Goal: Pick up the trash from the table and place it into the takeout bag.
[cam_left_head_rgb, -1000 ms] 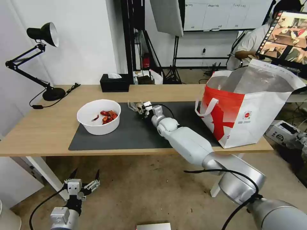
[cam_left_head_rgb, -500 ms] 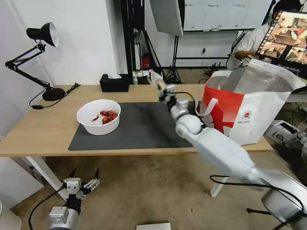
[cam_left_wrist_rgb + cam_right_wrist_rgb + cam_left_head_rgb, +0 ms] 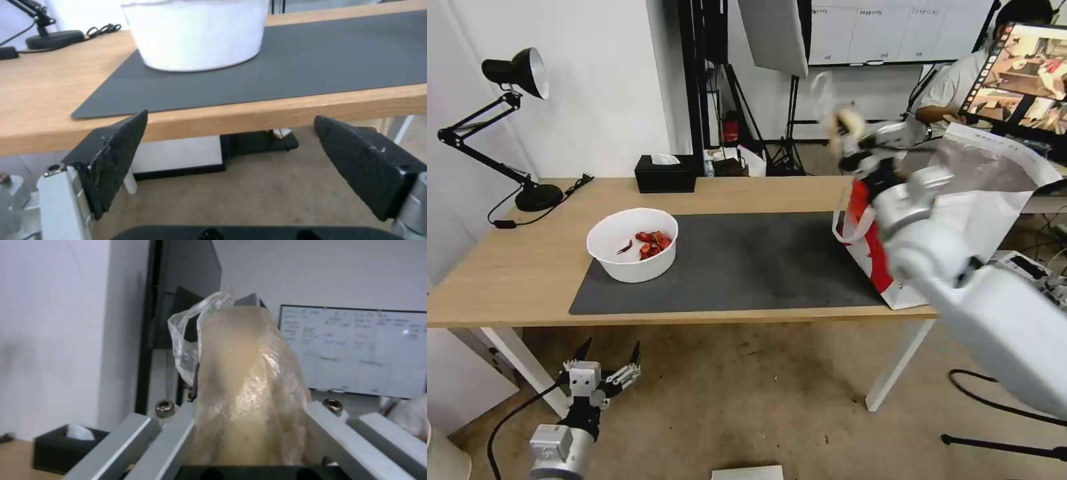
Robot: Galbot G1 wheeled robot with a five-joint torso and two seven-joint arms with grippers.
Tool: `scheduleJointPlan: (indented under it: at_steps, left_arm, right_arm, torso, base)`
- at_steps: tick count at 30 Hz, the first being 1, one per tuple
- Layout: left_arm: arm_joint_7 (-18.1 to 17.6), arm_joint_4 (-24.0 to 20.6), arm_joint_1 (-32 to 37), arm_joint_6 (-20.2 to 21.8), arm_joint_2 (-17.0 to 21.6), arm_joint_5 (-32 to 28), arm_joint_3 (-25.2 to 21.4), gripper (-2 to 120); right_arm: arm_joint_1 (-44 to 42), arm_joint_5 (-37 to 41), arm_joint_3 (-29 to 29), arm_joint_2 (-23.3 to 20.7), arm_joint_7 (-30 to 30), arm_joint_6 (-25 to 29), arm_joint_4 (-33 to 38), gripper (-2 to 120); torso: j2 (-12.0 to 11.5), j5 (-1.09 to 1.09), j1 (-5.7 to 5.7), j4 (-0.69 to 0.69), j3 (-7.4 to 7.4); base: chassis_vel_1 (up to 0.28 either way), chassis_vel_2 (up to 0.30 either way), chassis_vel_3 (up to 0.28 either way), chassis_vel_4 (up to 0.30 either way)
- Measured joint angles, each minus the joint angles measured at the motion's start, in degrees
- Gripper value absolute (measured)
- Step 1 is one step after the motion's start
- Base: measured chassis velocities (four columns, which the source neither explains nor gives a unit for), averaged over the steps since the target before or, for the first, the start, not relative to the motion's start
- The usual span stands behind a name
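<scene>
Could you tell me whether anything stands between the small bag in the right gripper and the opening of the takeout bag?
Nothing visible does. The right gripper holds the knotted clear bag in the air beside the takeout bag, above its near rim, whose foil-lined mouth stands open.

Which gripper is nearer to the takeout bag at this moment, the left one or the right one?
The right. The right gripper, shut on the knotted clear bag, is raised by the takeout bag rim. The left gripper hangs open below the table edge, far from it.
</scene>
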Motion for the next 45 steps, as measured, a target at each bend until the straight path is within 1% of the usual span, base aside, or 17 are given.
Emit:
scheduleJointPlan:
  at_steps: [4,12,13,17,19,21,22,24,27,29,30,33,37,38,39,41,45]
  left_arm:
    - [0.1,-1.54,-0.33,0.32,-0.11,0.24,1.37,100]
    - [0.17,-2.64,-1.22,1.46,-0.39,0.41,3.05,100]
    - [0.17,-2.64,-0.93,1.46,-0.41,0.42,2.95,100]
    - [0.18,-2.64,-0.58,1.46,-0.43,0.45,2.72,100]
    - [0.19,-2.63,-0.51,1.46,-0.41,0.44,2.66,100]
    - [0.19,-2.62,-0.37,1.47,-0.4,0.44,2.59,100]
    - [0.19,-2.62,-0.37,1.47,-0.4,0.44,2.59,100]
    - [0.2,-2.63,-0.26,1.46,-0.43,0.45,2.59,100]
    - [0.21,-2.63,-0.16,1.46,-0.48,0.46,2.59,100]
    - [0.21,-2.65,-0.02,1.47,-0.53,0.49,2.63,100]
    - [0.21,-2.65,-0.02,1.47,-0.53,0.49,2.63,100]
    - [0.22,-2.82,0.13,1.46,-0.67,0.53,2.68,100]
    - [0.23,-2.96,0.21,1.46,-0.73,0.58,2.7,100]
    - [0.23,-3.0,0.24,1.46,-0.75,0.61,2.7,100]
    - [0.24,-3.12,0.3,1.46,-0.79,0.73,2.76,100]
    - [0.24,-3.16,0.3,1.47,-0.82,0.81,2.8,100]
    - [0.25,-3.16,0.35,1.46,-0.84,1.01,2.84,100]
  right_arm:
    - [-2.28,1.18,3.1,-2.73,0.38,-0.8,-0.6,7]
    - [-9.43,-0.1,8.24,-3.34,3.8,-1.04,-3.02,7]
    - [-9.83,0.14,8.44,-3.15,4.19,-1.59,-3.54,14]
    - [-10.54,2.34,9.16,-3.09,3.19,-2.04,-3.76,28]
    - [-10.75,3.03,9.34,-3.1,3.12,-2.29,-3.72,32]
    - [-11.35,3.72,9.78,-3.27,2.97,-2.74,-3.63,43]
    - [-11.35,3.72,9.78,-3.27,2.97,-2.74,-3.63,43]
    - [-11.92,4.0,10.25,-3.51,2.93,-3.06,-3.47,53]
    - [-12.34,4.27,10.52,-3.66,2.92,-3.28,-3.36,60]
    - [-12.95,4.58,10.96,-3.84,2.91,-3.6,-3.18,72]
    - [-12.95,4.58,10.96,-3.84,2.91,-3.6,-3.18,72]
    - [-14.03,4.61,11.8,-4.25,2.86,-3.75,-2.89,87]
    - [-14.59,4.65,12.2,-4.42,2.81,-3.76,-2.63,92]
    - [-14.83,4.69,12.39,-4.48,2.78,-3.76,-2.51,98]
    - [-15.62,4.89,12.99,-4.58,2.52,-3.72,-2.06,100]
    - [-16.15,4.98,13.44,-4.61,2.16,-3.41,-1.74,100]
    - [-18.23,6.61,15.27,-4.91,-1.02,0.3,0.32,100]
  torso:
    - [0.0,0.01,0.0,0.0,0.0]
    - [0.0,0.01,0.0,0.0,0.01]
    - [-0.01,0.0,0.01,0.01,0.01]
    - [-0.01,-0.01,0.01,0.01,0.01]
    - [-0.01,-0.01,0.01,0.01,0.01]
    - [-0.01,-0.01,0.0,0.01,0.01]
    - [-0.01,-0.01,0.0,0.01,0.01]
    - [-0.01,-0.01,0.0,0.01,0.01]
    - [-0.01,-0.01,0.0,0.0,0.01]
    - [-0.01,-0.01,0.01,0.01,0.01]
    - [-0.01,-0.01,0.01,0.01,0.01]
    - [-0.01,-0.01,0.01,0.0,0.01]
    - [-0.01,-0.01,0.01,0.0,0.01]
    - [-0.01,-0.01,0.01,0.0,0.01]
    - [-0.01,-0.01,0.01,0.0,0.01]
    - [-0.01,-0.01,0.0,0.0,0.01]
    - [-0.01,-0.01,0.01,0.0,0.01]
  base:
    - [0.0,0.0,0.0,0.0]
    - [0.0,0.0,0.0,0.0]
    - [0.0,0.0,0.0,0.0]
    - [0.0,0.0,0.0,0.0]
    - [0.0,0.0,0.0,0.0]
    - [0.0,0.0,0.0,0.0]
    - [0.0,0.0,0.0,0.0]
    - [0.0,0.0,0.0,0.0]
    - [0.0,0.0,0.0,0.0]
    - [0.0,0.0,0.0,0.0]
    - [0.0,0.0,0.0,0.0]
    - [0.0,0.0,0.0,0.0]
    - [0.0,0.0,0.0,0.0]
    - [0.0,0.0,0.0,0.0]
    - [0.0,0.0,0.0,0.0]
    - [0.0,0.0,0.0,0.0]
    - [0.0,0.0,0.0,0.0]
